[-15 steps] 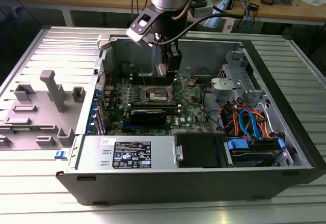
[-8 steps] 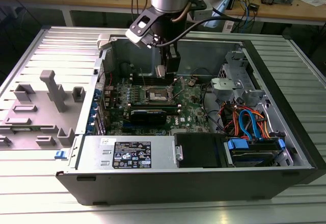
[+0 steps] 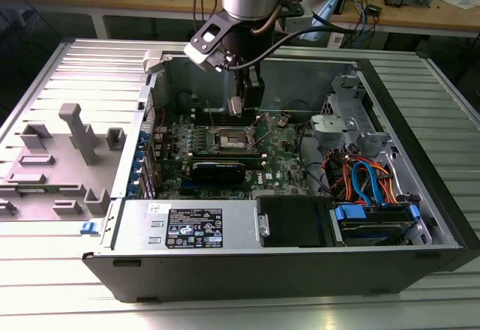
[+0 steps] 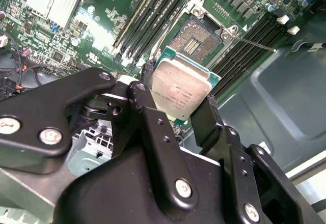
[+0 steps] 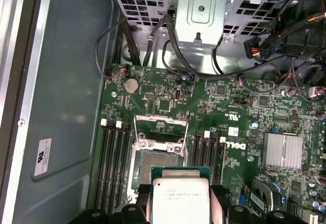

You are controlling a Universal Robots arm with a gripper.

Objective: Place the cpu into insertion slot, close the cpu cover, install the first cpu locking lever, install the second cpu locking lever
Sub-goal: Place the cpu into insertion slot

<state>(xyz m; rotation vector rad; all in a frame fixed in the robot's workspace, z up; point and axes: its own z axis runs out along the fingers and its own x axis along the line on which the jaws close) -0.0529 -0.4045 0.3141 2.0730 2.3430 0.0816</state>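
The cpu [image 4: 179, 92] is square, silvery-topped, seemingly green-edged, in the end effector [image 4: 177, 102].

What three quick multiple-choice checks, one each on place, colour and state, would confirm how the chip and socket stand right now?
1. Where is the chip relative to the socket?
A. Seated inside it
B. Held between the fingers above the board, short of it
C. Lying on the table outside the case

2. What colour is the board?
A. Green
B. Red
C. White

3. What state is the socket in?
A. Closed under its cover
B. Hidden under a heatsink
C. Open and empty

Answers:
1 B: both wrist views show the fingers clamping the chip's edges, clear of the socket.
2 A: the surface all around the socket is green.
3 C: the bare contact field shows, and the cover frame is swung back.
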